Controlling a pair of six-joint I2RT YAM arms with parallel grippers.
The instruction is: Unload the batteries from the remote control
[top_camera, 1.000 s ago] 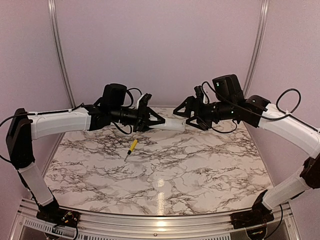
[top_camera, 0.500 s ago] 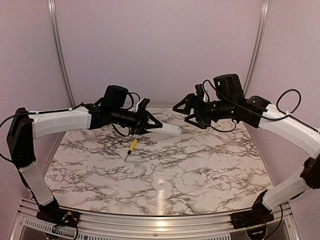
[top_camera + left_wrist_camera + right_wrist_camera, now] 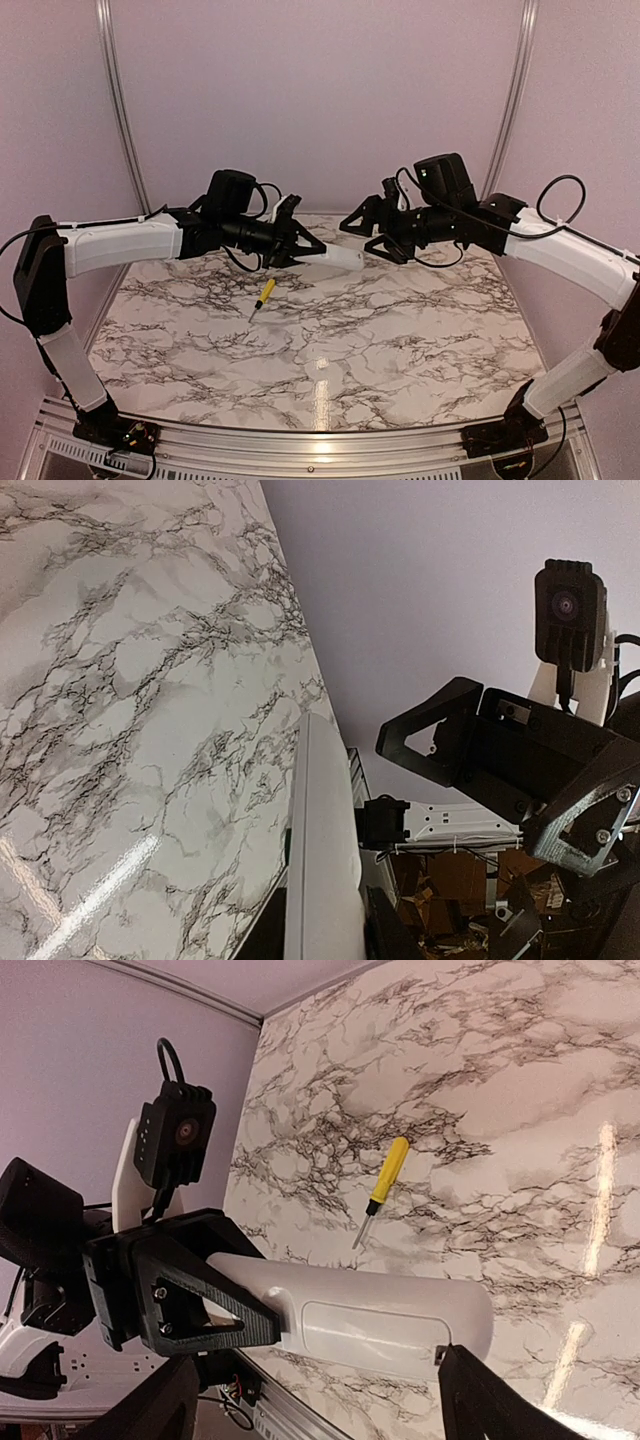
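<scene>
My left gripper (image 3: 303, 247) is shut on one end of the white remote control (image 3: 341, 258) and holds it above the marble table, its free end pointing right. In the right wrist view the remote (image 3: 380, 1315) shows a closed cover panel on its face. The batteries are hidden. My right gripper (image 3: 367, 233) is open, its lower finger next to the remote's free end without touching it. In the left wrist view the remote (image 3: 322, 850) runs up from between my left gripper (image 3: 325, 925) fingers, with the right gripper (image 3: 480, 750) just beyond.
A yellow-handled screwdriver (image 3: 264, 294) lies on the marble table (image 3: 400, 330) below my left gripper; it also shows in the right wrist view (image 3: 385, 1182). Pink walls with metal posts close in the back and sides.
The remote's free end dropped a little as the right gripper came off it. The right gripper has since moved left, back toward that end.
</scene>
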